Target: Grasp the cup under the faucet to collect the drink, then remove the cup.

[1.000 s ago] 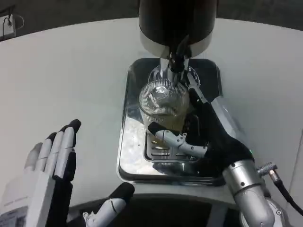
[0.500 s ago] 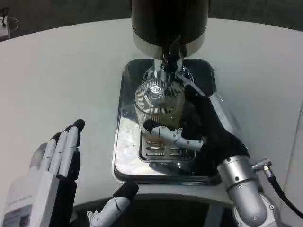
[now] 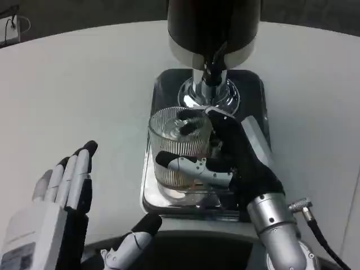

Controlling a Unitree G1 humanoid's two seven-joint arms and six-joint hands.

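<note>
A ribbed clear glass cup (image 3: pixel 175 140) with a pale drink in its bottom sits over the silver drip tray (image 3: pixel 163 90), in front of and to the left of the faucet (image 3: pixel 212 70). My right hand (image 3: pixel 233 163) grips the cup, thumb across its near side and fingers behind it. The black and silver dispenser (image 3: pixel 214 28) stands at the back of the tray. My left hand (image 3: pixel 59 205) hovers at the lower left, fingers straight and apart, holding nothing.
The white table (image 3: pixel 84 95) stretches out to the left and right of the tray. A dark curved edge (image 3: pixel 185 247) runs along the bottom of the picture in front of me.
My right hand has drawn the cup out from under the faucet, toward me and leftward over the tray. The left hand has barely moved. The camera shifted slightly.
</note>
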